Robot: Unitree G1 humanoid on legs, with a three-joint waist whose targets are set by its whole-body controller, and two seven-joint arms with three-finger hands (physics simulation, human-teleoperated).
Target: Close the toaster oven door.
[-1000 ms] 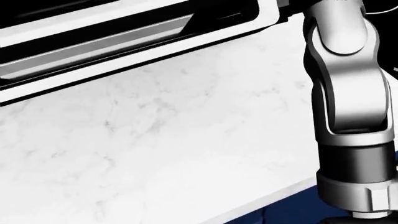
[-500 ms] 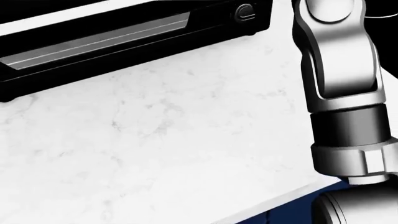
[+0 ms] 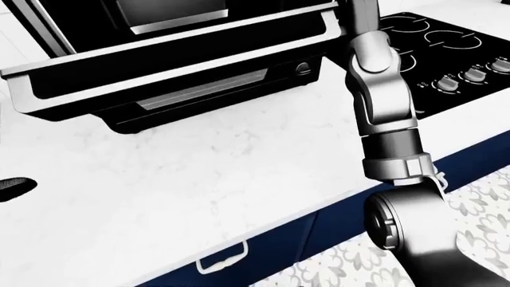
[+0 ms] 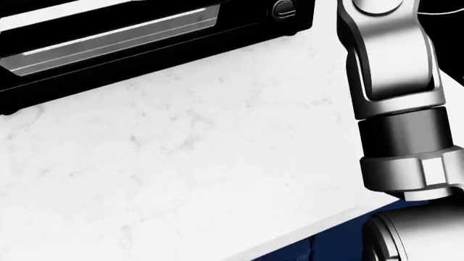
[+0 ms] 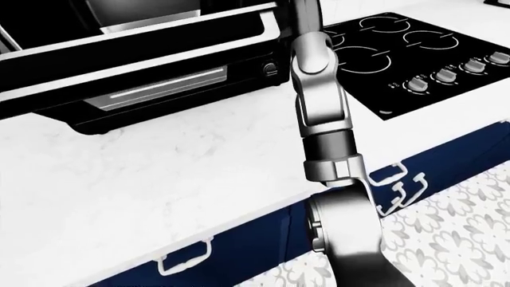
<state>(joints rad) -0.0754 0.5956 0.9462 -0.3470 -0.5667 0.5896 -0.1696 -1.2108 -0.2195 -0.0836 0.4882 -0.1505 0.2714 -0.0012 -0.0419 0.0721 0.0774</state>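
Note:
The black toaster oven (image 3: 199,95) stands on the white marble counter (image 3: 199,167) at the top of the left-eye view. Its silver-framed door (image 3: 175,54) is part-way up, tilted, its free edge hanging over the counter. In the head view only the oven's base with its silver strip (image 4: 116,35) and part of the door's frame show. My right arm (image 3: 382,107) reaches up past the door's right end and leaves the view at the top. Its hand is hidden. My left hand does not show.
A black cooktop (image 5: 406,48) with several knobs (image 5: 446,75) lies right of the oven. Navy drawers (image 5: 239,239) with white handles run under the counter edge, above a patterned floor (image 5: 454,239). A small dark shape (image 3: 12,186) sits at the left edge.
In the head view the door's white frame has risen partly out of sight, above the oven base. My right forearm has moved upward in the view.

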